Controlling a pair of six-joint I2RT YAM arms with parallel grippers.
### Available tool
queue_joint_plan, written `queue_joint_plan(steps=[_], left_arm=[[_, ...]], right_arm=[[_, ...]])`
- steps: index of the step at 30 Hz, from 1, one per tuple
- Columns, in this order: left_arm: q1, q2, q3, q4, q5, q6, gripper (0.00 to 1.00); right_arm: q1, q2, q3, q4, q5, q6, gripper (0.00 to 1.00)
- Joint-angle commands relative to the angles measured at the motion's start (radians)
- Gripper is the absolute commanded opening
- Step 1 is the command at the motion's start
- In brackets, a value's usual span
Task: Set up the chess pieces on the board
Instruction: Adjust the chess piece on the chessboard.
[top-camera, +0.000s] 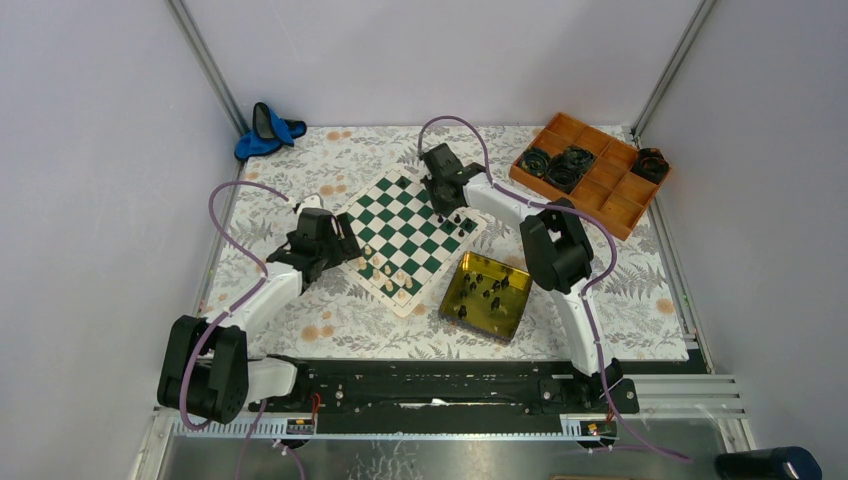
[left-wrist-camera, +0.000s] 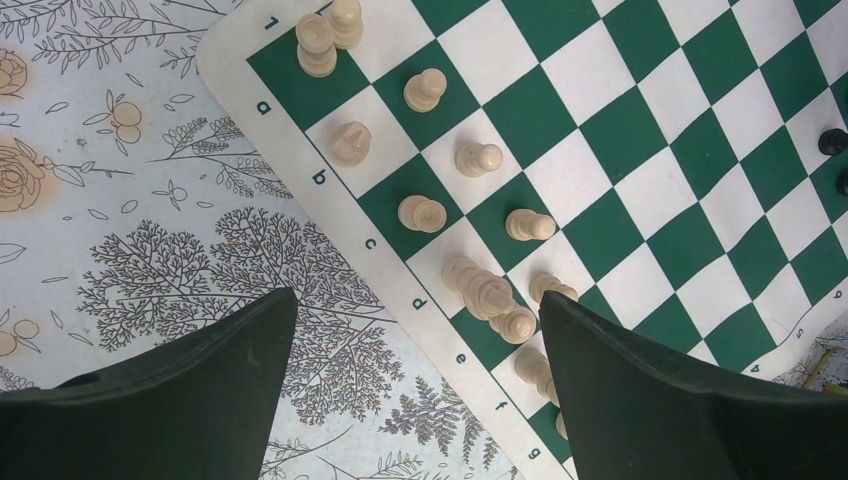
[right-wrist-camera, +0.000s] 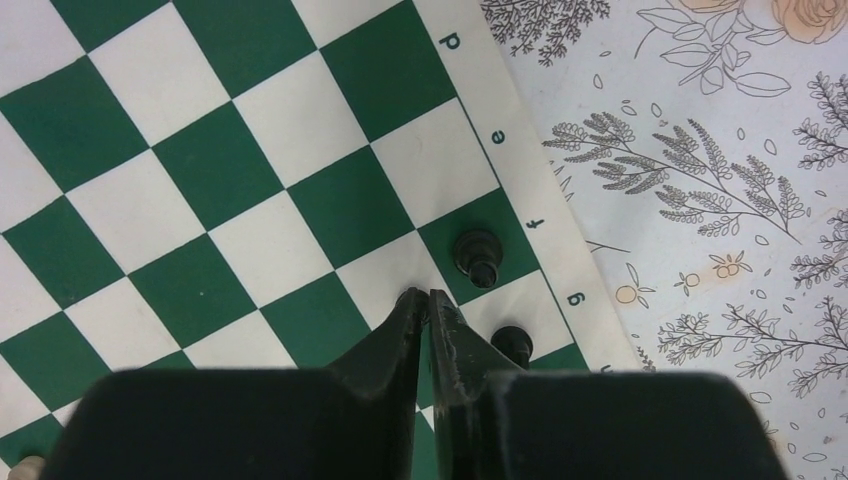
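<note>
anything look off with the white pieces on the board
Near files d and e, several white pieces bunch together across square lines rather than one per square, and two more crowd the a corner. The board sits turned diagonally.

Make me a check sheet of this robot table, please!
Surface: flowery cloth, flat.
Job's things: board lies skewed; white pieces on one side, a few black pieces opposite; more black ones in the tin.
Clutter: orange tray with black coils; blue thing at the back.
Grippers: left gripper open over white pieces; right gripper nearly shut, nothing seen between.
Cables: purple cables loop off both arms.
Surroundings: grey walls.
</note>
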Motion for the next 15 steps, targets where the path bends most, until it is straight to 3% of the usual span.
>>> queue_joint_plan(steps=[1,15], left_arm=[[-0.01,0.006,0.024,0.046,0.004,0.017,0.99],[-0.01,0.008,0.022,0.051,0.006,0.014,0.99]], right_arm=[[-0.01,-0.041,0.006,0.028,0.039,-0.007,0.12],[-0.01,-0.07,-0.041,0.027,0.08,-0.009,0.05]])
